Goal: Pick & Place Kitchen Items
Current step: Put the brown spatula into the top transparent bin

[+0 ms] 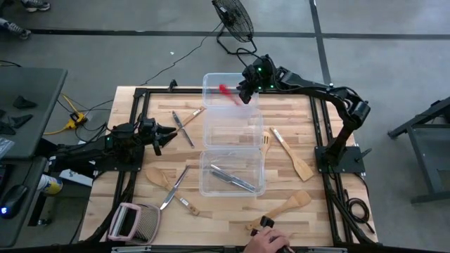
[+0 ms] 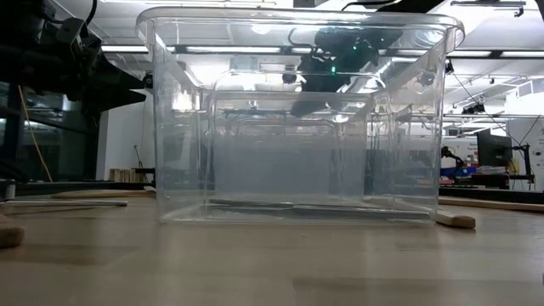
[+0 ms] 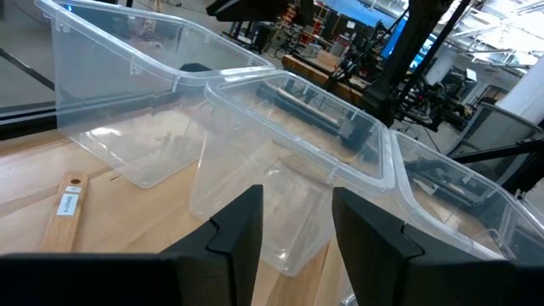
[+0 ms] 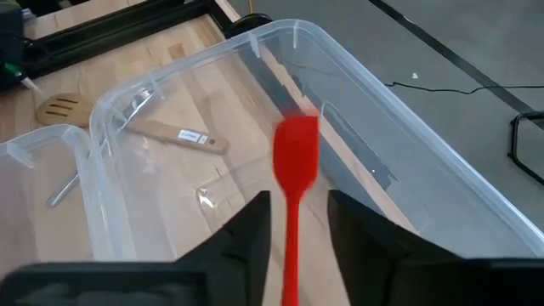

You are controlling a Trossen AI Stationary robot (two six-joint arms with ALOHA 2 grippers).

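Reaching over far tub point(image 1: 211, 84), right claw point(image 1: 244, 93) releases red spatula point(image 1: 227, 92).

We see a matt, pale wooden tabletop point(image 1: 295, 190); three clear, glossy plastic tubs point(image 1: 232, 172); a smooth red spatula point(image 4: 295, 170); pale wooden spoons and spatulas point(image 1: 294, 158); slim, shiny metal cutlery point(image 1: 232, 178); matt dark gripper fingers point(image 3: 240, 228).
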